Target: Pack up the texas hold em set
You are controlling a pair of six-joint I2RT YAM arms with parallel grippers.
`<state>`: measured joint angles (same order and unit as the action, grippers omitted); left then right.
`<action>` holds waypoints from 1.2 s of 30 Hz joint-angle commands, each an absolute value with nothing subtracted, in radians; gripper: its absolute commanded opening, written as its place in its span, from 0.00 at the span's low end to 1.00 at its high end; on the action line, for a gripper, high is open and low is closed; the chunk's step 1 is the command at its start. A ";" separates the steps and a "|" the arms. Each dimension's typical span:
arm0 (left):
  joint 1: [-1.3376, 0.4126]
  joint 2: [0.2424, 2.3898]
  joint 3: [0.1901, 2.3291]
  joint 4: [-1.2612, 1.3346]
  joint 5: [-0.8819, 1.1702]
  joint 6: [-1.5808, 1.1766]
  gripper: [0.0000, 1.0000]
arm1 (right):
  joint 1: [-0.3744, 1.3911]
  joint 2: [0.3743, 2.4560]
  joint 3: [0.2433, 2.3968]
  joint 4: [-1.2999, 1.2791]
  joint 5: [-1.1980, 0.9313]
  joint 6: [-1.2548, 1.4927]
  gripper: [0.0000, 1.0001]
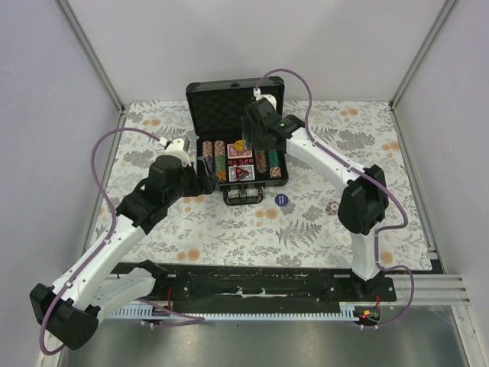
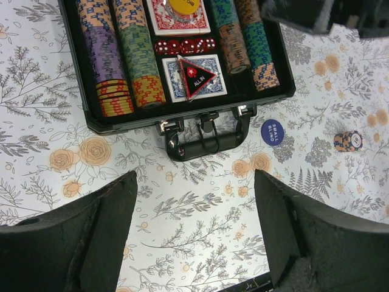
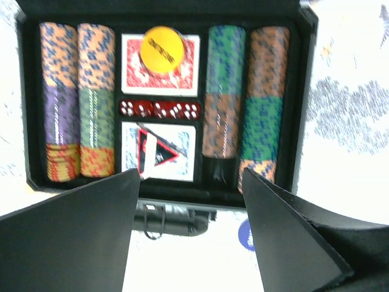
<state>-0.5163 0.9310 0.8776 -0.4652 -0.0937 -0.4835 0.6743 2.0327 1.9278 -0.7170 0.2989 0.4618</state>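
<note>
table (image 1: 229, 237): floral cover | on it: open briefcase (image 1: 221, 107) | blue button (image 1: 281, 199) | loose chips (image 1: 333, 207)

Briefcase (image 2: 135, 120) matt, lid (image 1: 228, 101) foam-lined; dice (image 2: 185, 46) glossy plastic; table cover (image 2: 200, 213) matt floral print.

A floral-patterned tabletop (image 1: 229, 229) sits enclosed by plain pale walls (image 1: 229, 46) with aluminium corner posts (image 1: 92, 61)

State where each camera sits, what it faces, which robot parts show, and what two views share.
Top external: above and behind the bases, looking down on the table, open briefcase, left arm and right arm.
Left wrist: over the table, facing the briefcase's handle side; left gripper open at bottom.
Right wrist: above the briefcase, looking in; right gripper open at bottom.
Shared: both wrist views show the yellow button.
</note>
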 commanded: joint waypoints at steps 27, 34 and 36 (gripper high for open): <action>-0.511 0.890 0.871 -0.433 -0.092 -0.500 0.84 | 0.675 1.851 1.305 -0.626 0.258 0.502 0.79; -0.512 0.903 0.873 -0.434 -0.101 -0.499 0.84 | 0.664 1.904 1.296 -0.594 0.261 0.505 0.75; -0.511 0.907 0.874 -0.436 -0.100 -0.495 0.84 | 0.655 1.911 1.289 -0.583 0.252 0.517 0.72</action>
<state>-0.5163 0.9031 0.8764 -0.4625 -0.0776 -0.4843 0.6697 1.8996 1.3022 -0.6319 0.2577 0.5117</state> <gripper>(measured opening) 0.834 0.745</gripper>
